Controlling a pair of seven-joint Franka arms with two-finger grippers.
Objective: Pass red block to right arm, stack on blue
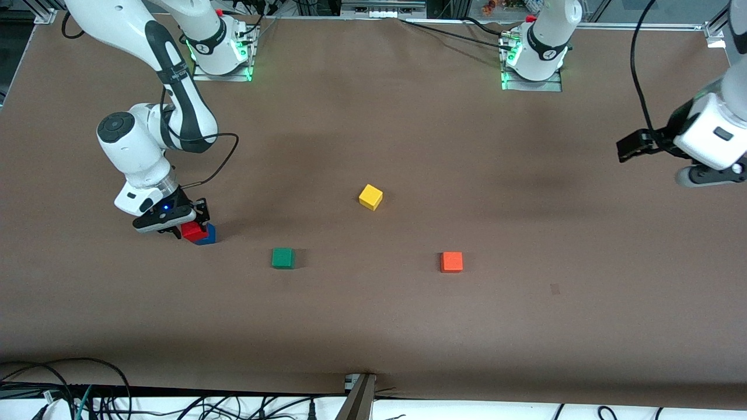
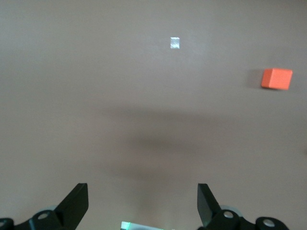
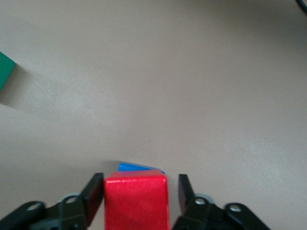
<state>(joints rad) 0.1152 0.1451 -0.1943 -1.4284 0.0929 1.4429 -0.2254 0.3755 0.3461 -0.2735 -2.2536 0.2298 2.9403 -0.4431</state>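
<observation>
The red block [image 1: 194,231] sits on top of the blue cube [image 1: 208,236], near the right arm's end of the table. My right gripper [image 1: 188,224] is down around the red block [image 3: 136,203]. Its fingers [image 3: 95,194] stand on either side of it, with a small gap showing on one side, so it is open. Only a sliver of the blue cube [image 3: 136,167] shows under the red one. My left gripper [image 1: 635,147] is open and empty, held high over the left arm's end of the table; it also shows in the left wrist view [image 2: 143,206].
A green cube [image 1: 283,258] lies beside the stack, toward the table's middle. A yellow cube [image 1: 370,196] lies mid-table. An orange cube [image 1: 451,262] lies toward the left arm's end and also shows in the left wrist view [image 2: 277,79]. Cables run along the table's front edge.
</observation>
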